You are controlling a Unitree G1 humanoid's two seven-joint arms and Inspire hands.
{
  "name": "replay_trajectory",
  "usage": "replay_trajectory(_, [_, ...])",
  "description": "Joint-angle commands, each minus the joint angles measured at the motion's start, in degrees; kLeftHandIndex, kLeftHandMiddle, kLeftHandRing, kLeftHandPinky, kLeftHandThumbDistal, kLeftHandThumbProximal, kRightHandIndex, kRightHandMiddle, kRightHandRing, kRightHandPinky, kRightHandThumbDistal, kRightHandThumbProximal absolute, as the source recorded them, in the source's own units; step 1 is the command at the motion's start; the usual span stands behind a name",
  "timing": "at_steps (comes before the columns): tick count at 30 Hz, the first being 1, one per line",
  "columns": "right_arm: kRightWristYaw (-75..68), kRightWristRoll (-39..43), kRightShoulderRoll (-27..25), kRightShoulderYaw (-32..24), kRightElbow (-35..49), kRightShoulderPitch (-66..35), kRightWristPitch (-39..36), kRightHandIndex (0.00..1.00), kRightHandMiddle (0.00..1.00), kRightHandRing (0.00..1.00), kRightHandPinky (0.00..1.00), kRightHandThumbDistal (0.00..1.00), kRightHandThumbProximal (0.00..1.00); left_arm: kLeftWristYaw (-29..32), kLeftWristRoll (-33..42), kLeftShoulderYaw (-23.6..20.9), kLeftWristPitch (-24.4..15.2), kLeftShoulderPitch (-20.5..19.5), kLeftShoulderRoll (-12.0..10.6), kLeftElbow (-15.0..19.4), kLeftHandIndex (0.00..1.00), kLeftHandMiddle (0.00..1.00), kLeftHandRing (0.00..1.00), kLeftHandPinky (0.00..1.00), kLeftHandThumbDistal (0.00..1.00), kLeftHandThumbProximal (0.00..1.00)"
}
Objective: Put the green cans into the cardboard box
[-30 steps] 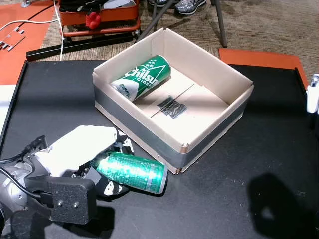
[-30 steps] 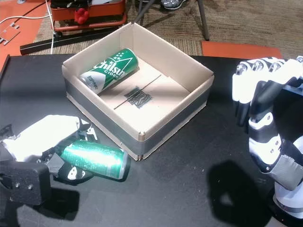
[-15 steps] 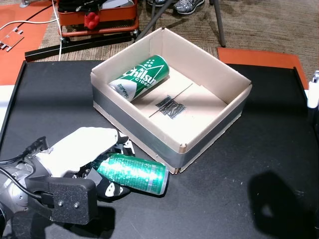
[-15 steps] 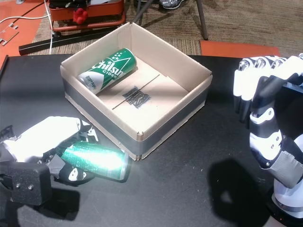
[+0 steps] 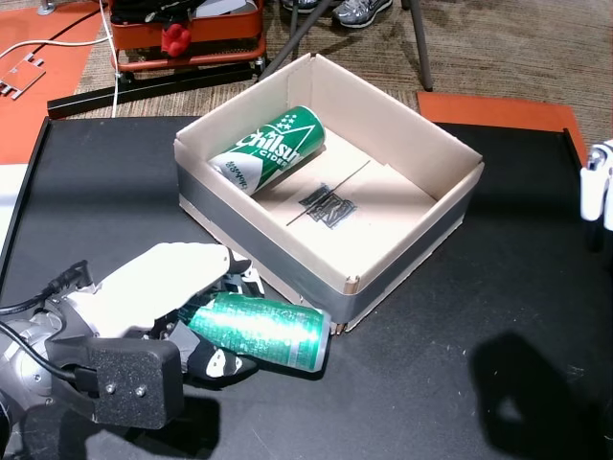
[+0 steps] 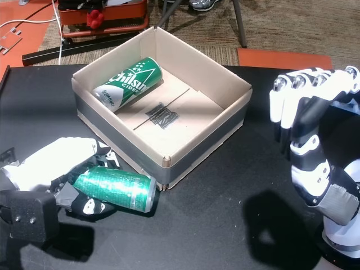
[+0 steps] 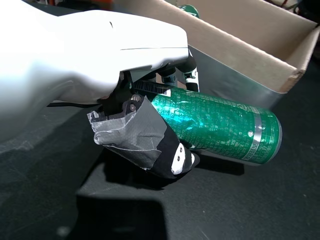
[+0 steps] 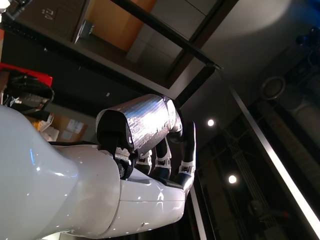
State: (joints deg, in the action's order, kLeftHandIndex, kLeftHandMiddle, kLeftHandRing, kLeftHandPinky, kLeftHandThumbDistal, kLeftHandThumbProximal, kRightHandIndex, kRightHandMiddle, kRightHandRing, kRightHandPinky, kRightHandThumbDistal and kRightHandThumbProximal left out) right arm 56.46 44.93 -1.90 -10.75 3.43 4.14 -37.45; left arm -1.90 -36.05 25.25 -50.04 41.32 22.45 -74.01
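Observation:
A green can [image 5: 263,331] [image 6: 115,188] [image 7: 220,125] lies on its side in my left hand [image 5: 153,287] [image 6: 50,166] [image 7: 100,55], which is shut on it. Its free end sits close to the front corner of the cardboard box [image 5: 383,105] [image 6: 197,62]. The box stands open on the black table, with grey tape around its outer walls. A second green can [image 5: 273,149] [image 6: 128,84] lies on its side inside, against the back left wall. My right hand [image 6: 306,118] [image 5: 596,187] [image 8: 145,150] hangs above the table to the right of the box, fingers loosely bent, holding nothing.
Beyond the table's far edge are a red cart [image 5: 187,38], cables, a chair leg [image 5: 421,48] and a person's shoes [image 5: 362,10] on carpet. Orange mats [image 5: 503,110] lie at the back right and far left. Bare black table [image 5: 450,383] extends right of the box.
The held can has shifted a little to the right, toward the box's front corner. My right hand has drifted slightly left.

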Motion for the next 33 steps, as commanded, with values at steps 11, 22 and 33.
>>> replay_trajectory(11, [-1.58,-0.72,0.26,-0.46,0.37,-0.19,-0.06,0.11,0.18,0.24,0.03,0.63,0.00,-3.40,1.19,-1.02,-2.44,-2.23,-0.36,0.33,0.15,0.21,0.29,0.30,0.00,0.01])
replay_trajectory(22, [0.63,1.09,-0.37,-0.75,-0.17,0.38,1.89,0.11,0.19,0.25,0.08,0.67,0.00,-12.71,-2.32,1.08,-2.36,-2.58,0.18,1.07,0.16,0.24,0.33,0.35,0.00,0.14])
replay_trajectory(33, [1.05,1.19,0.13,-1.42,-0.25,0.23,1.99,0.13,0.20,0.26,0.05,0.61,0.00,-15.46,-3.29,2.58,-1.39,-2.30,0.11,0.61,0.09,0.20,0.31,0.30,0.00,0.25])
